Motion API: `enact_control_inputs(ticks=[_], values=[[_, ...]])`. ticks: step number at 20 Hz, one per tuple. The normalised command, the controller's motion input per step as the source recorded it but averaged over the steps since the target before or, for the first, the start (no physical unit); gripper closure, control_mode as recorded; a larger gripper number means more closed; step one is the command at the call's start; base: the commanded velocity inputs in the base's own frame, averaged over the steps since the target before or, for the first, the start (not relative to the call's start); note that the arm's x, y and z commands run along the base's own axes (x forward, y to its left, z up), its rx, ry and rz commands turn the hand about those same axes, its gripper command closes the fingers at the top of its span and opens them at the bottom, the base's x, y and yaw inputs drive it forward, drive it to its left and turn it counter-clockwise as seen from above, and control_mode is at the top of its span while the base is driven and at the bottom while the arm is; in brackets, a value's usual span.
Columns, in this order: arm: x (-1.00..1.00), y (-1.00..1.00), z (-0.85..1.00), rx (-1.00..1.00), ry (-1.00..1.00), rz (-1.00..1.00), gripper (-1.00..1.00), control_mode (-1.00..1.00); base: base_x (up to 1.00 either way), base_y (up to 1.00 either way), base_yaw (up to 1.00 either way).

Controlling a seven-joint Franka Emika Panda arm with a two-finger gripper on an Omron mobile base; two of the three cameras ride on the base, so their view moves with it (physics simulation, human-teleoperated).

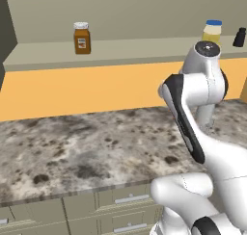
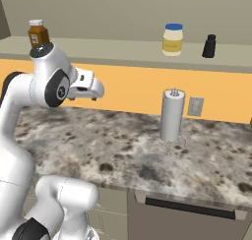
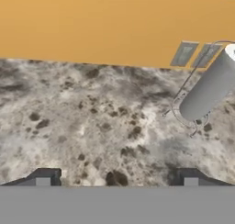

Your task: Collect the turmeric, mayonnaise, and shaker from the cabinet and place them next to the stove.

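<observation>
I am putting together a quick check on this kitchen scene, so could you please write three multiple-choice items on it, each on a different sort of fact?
1. Where does the turmeric stand?
A. on the counter
B. on the cabinet shelf
C. in the fingers

2. What colour is the mayonnaise lid?
A. blue
B. white
C. red

3. How is the gripper?
A. shut on the shaker
B. shut, empty
C. open, empty

Answers:
1 B, it sits on the shelf above the orange wall.
2 A, the cap is blue.
3 C, in the hand view the fingers stand wide apart over the counter, and the shaker is on the shelf.
</observation>
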Motion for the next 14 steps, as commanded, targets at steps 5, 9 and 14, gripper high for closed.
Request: enact_control_inputs(ticks=[5, 9, 14], values=[[-0.41, -0.41, 0.32, -0.05, -0.39, -0.01, -1.0, -1.0, 0.0, 0.0, 0.0], [-0.03, -0.57, 0.82, 0.0, -0.37, -0.02, -1.0, -1.0, 0.0, 0.0, 0.0], [0.0, -0.48, 0.99, 0.01, -0.34, 0.0, -1.0, -1.0, 0.0, 0.0, 0.0]])
